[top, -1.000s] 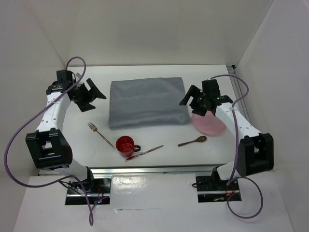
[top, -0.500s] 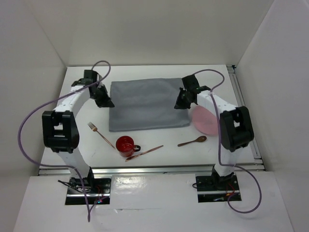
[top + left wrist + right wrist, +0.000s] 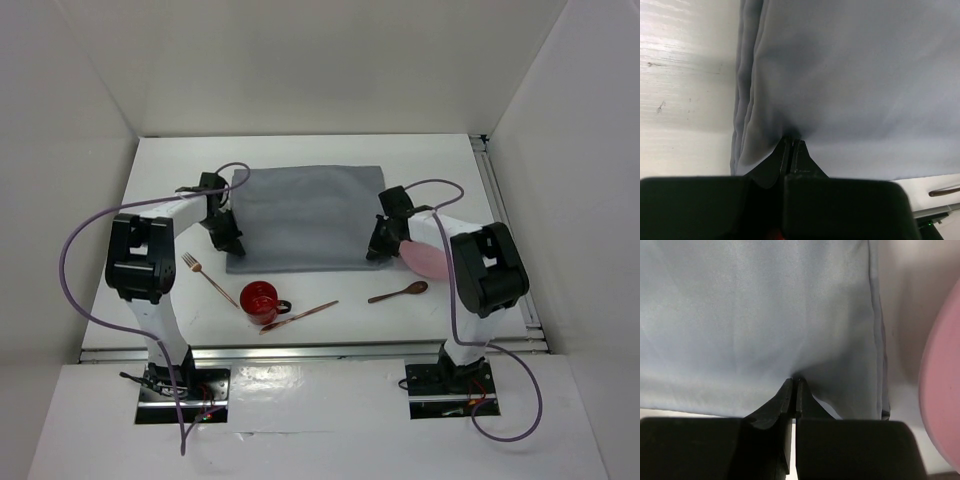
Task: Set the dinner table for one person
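Note:
The grey cloth placemat lies flat in the middle of the white dinner table. My left gripper is shut on the mat's near-left edge, the cloth puckering at the tips. My right gripper is shut on the mat's near-right edge, pinching a fold. In both wrist views the placemat fills most of the picture. A pink plate lies just right of the right gripper and shows at the edge of the right wrist view.
In front of the mat lie a copper fork, a red mug, a copper knife and a brown spoon. White walls enclose the table on three sides. Purple cables loop off both arms.
Both grippers were open near the middle of the mat's left and right sides. They have since come in to the mat's near corners and shut on the cloth.

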{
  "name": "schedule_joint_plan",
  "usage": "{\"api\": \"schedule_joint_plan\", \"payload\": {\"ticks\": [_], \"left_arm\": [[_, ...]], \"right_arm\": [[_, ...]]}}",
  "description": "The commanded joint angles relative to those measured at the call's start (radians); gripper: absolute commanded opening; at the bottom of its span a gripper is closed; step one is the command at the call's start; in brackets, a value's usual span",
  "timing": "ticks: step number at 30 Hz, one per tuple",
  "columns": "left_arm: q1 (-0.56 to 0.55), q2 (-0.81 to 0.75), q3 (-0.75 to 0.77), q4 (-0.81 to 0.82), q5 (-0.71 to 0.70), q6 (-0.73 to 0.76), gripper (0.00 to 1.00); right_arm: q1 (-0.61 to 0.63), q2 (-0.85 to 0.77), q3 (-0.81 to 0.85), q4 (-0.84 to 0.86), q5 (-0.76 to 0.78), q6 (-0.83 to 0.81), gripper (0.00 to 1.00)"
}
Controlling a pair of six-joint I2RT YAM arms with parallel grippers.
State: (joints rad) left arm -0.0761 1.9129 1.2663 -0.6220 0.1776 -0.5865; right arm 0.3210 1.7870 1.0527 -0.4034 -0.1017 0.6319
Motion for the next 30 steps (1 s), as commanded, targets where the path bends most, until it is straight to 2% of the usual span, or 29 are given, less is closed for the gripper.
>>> {"api": "schedule_joint_plan", "payload": {"ticks": [1,17,23,25,28,29,30], "left_arm": [[-0.017,-0.020,-0.034,0.021,-0.046,-0.012,0.00],[-0.017,-0.144,-0.166,0.021,-0.079,-0.012,0.00],[-0.017,-0.153,-0.087,-0.048,-0.148,-0.012,0.00],[-0.027,-0.182,-0.021,-0.080,-0.158,-0.001,0.16],[-0.037,-0.227,0.067,-0.117,-0.168,0.019,0.37],[-0.048,-0.264,0.111,-0.146,-0.177,0.019,0.41],[-0.062,-0.284,0.131,-0.160,-0.178,0.019,0.45]], "right_arm": [[0.009,-0.037,-0.078,0.015,0.031,0.026,0.00],[0.027,-0.161,-0.215,-0.005,0.060,0.045,0.00],[0.027,-0.231,-0.146,-0.075,0.051,0.045,0.00],[0.036,-0.299,-0.070,-0.127,0.086,0.045,0.01],[0.036,-0.400,0.019,-0.198,0.161,0.078,0.29],[0.023,-0.422,0.042,-0.218,0.209,0.089,0.50],[0.003,-0.463,0.043,-0.233,0.233,0.098,0.56]]}}
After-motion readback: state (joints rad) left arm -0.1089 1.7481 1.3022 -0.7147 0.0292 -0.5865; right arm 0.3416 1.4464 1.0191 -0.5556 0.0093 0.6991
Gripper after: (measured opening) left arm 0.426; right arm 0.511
